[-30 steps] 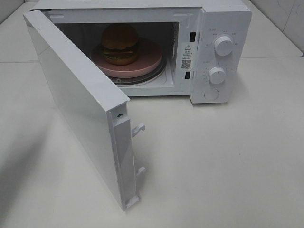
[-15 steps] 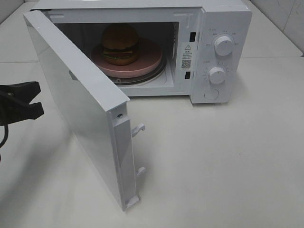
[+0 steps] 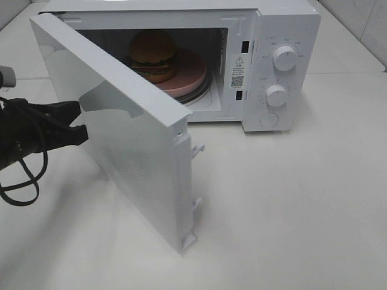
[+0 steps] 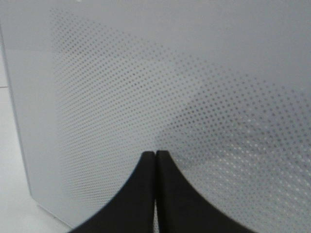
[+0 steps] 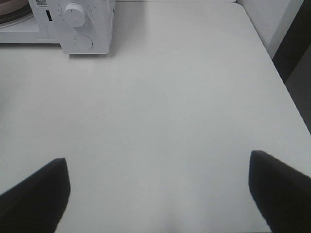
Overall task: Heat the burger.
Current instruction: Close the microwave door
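The burger (image 3: 153,53), with a brown bun and a green lettuce edge, sits on a round pink plate (image 3: 192,77) inside the white microwave (image 3: 289,24). The microwave door (image 3: 136,151) stands partly open and hides part of the plate. My left gripper (image 3: 78,121) is shut, with its tips against the door's outer face. In the left wrist view the black fingertips (image 4: 167,167) meet on the dotted door panel (image 4: 194,73). My right gripper (image 5: 156,160) is open above bare table, well to the right of the microwave (image 5: 92,24). It holds nothing and is outside the high view.
Two white knobs (image 3: 284,57) (image 3: 276,95) sit on the microwave's right-hand control panel. Latch hooks (image 3: 197,148) stick out from the door's free edge. A black cable (image 3: 21,190) loops below the left arm. The table's right edge (image 5: 277,73) shows in the right wrist view.
My left gripper has come in from the left and met the door. The door has swung some way toward the microwave opening, now covering more of the plate. The right gripper is unchanged.
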Controlling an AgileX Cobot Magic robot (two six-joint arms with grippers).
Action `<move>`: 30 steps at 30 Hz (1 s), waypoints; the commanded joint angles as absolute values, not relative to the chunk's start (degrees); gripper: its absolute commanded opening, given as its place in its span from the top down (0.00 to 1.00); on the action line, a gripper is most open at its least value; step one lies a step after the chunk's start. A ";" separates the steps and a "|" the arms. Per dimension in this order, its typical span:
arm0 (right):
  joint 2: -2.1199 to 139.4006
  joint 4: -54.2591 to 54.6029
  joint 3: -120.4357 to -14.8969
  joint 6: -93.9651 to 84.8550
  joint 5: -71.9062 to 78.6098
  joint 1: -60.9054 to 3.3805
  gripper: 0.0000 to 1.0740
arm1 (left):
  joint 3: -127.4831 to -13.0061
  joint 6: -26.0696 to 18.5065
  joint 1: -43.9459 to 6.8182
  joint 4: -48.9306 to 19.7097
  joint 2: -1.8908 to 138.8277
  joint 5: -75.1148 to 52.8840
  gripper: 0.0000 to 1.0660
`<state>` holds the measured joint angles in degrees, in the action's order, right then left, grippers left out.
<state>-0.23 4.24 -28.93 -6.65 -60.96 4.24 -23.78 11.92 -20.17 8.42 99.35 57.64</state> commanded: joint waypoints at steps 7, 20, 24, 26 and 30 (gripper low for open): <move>-1.72 4.30 -29.05 -6.93 -60.68 4.35 0.10 | -26.76 9.68 -23.72 3.55 101.24 58.50 1.00; -1.72 4.30 -29.05 -6.93 -60.68 4.35 0.10 | -33.23 8.25 -26.93 -3.90 104.34 58.27 1.00; -1.72 4.30 -29.05 -6.93 -60.68 4.35 0.10 | -36.50 8.19 -27.10 -4.98 106.86 58.33 1.00; -1.72 4.30 -29.05 -6.93 -60.68 4.35 0.10 | -37.13 8.19 -27.27 -4.98 107.20 58.33 1.00; -1.72 4.30 -29.05 -6.93 -60.68 4.35 0.10 | -39.82 8.14 -27.90 -5.56 108.75 58.33 1.00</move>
<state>-0.23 4.24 -28.93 -6.65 -60.96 4.24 -39.13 8.19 -27.56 -4.81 108.80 57.70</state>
